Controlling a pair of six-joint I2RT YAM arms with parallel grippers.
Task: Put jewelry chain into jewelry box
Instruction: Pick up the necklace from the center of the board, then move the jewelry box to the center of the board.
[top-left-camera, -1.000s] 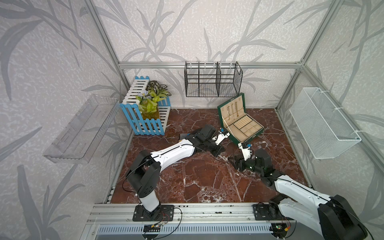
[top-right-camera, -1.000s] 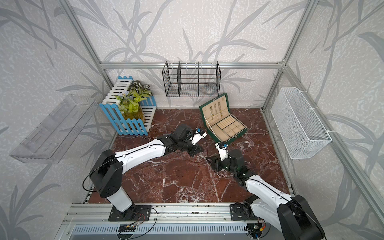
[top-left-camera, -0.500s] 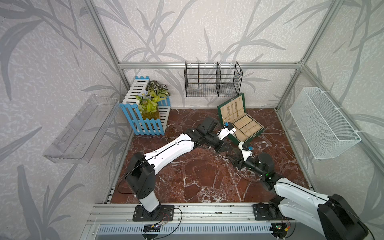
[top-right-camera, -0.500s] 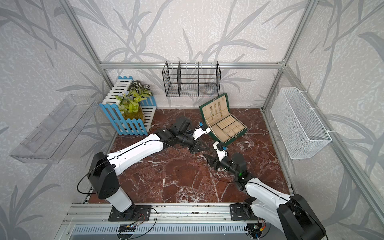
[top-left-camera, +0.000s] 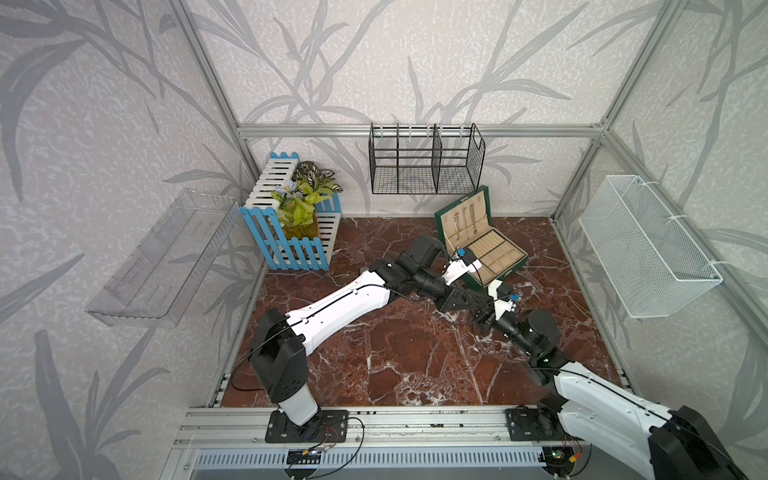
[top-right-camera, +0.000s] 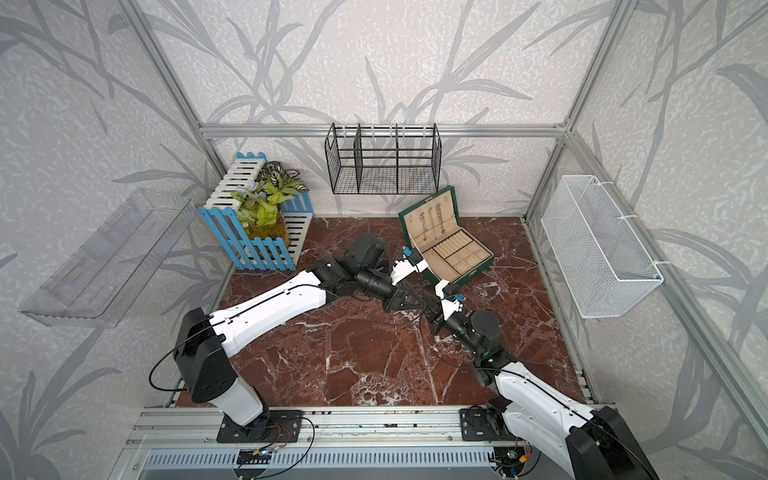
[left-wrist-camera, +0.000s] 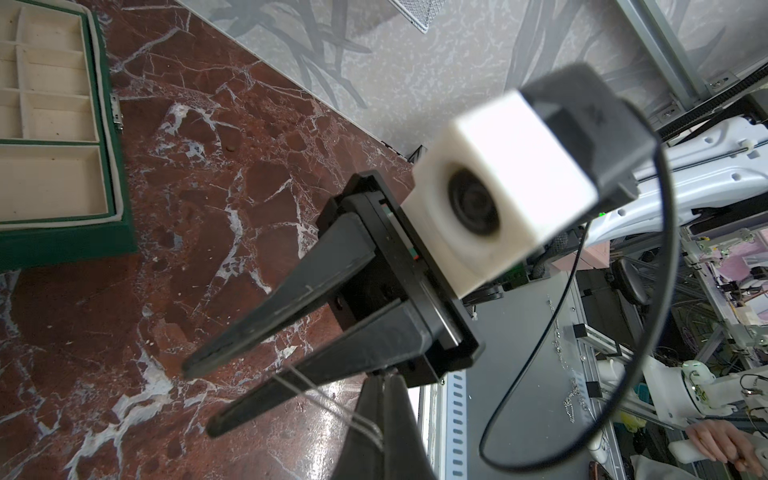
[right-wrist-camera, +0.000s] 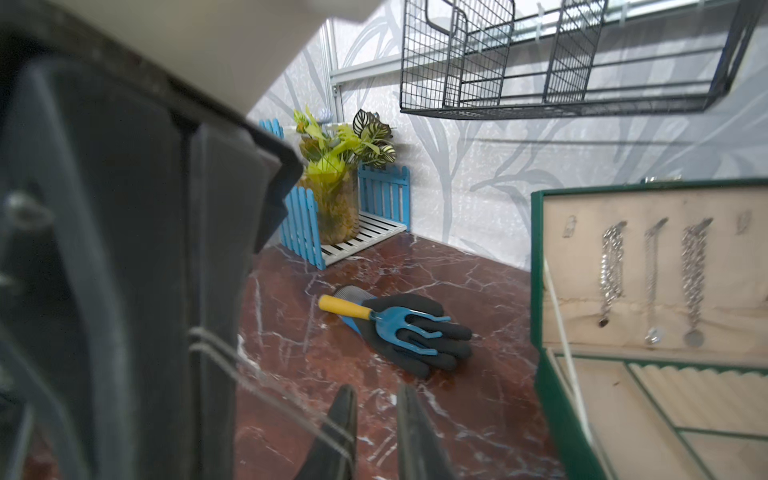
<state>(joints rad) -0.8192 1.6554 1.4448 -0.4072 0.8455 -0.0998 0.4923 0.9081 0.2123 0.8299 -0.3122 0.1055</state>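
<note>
Marble bench (top-left-camera: 395, 353) is carrying the open box (top-right-camera: 471, 275) toward its back right. I am holding the chain (left-wrist-camera: 320, 392) near the box's front, outside it, my left jaws pinching together on the strand. My right jaws are standing slightly apart facing them, the chain lying across one finger (left-wrist-camera: 353, 357).

The left pincer (top-right-camera: 422, 305) and right pincer (top-right-camera: 428, 311) meet closely, with the open green box (top-right-camera: 469, 277) just beyond them
</note>
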